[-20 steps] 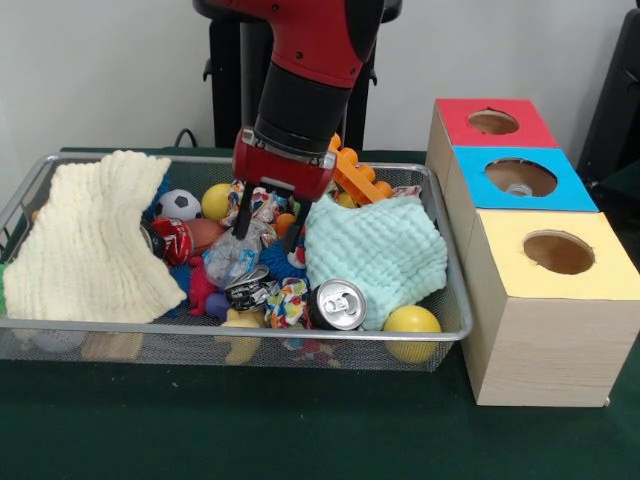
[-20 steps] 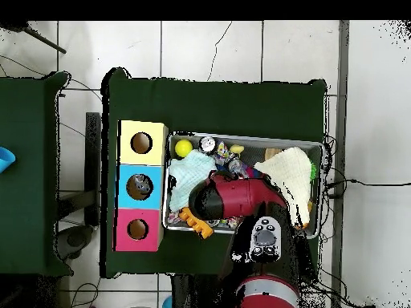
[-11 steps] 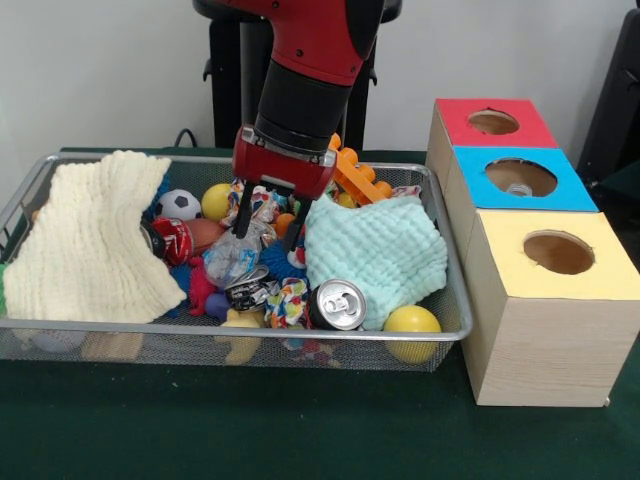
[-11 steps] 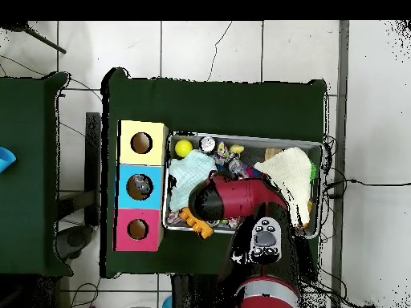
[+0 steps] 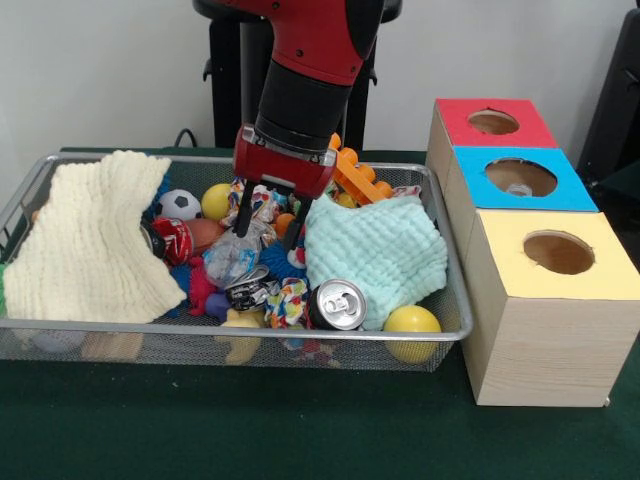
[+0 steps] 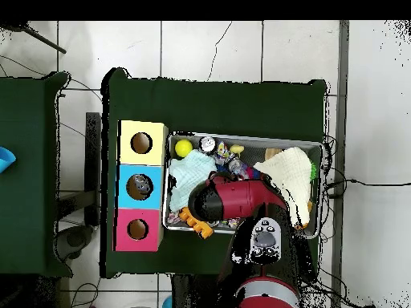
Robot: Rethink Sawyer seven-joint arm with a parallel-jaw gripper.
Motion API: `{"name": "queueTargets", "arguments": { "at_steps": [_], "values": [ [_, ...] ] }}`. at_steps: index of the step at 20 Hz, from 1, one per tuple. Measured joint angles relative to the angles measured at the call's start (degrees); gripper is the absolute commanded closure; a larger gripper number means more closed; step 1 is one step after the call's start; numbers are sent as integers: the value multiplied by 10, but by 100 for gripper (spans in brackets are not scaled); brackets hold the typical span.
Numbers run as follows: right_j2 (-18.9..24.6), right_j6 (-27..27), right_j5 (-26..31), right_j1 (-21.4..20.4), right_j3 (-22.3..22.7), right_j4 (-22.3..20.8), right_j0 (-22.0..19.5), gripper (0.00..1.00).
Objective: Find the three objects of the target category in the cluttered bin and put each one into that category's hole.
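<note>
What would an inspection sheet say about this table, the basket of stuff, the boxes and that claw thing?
Surface: dark green table, bare in front of the basket.
Job's things: wire basket full of items; box row beside it with red hole, blue hole, yellow hole.
Clutter: cream cloth, mint cloth, open can, yellow ball, soccer ball, orange blocks, crumpled wrappers.
Grippers: claw open, hanging over the wrappers, holding nothing.
Cables: black cable behind the basket; more on the floor.
Surroundings: white wall, tiled floor, second green table.
</note>
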Motion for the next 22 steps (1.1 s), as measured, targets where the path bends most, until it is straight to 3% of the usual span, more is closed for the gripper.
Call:
{"name": "queueTargets", "arguments": {
  "at_steps": [22],
  "values": [
    [0, 0, 0, -2, 2, -33, -17, 0]
  ]
}}
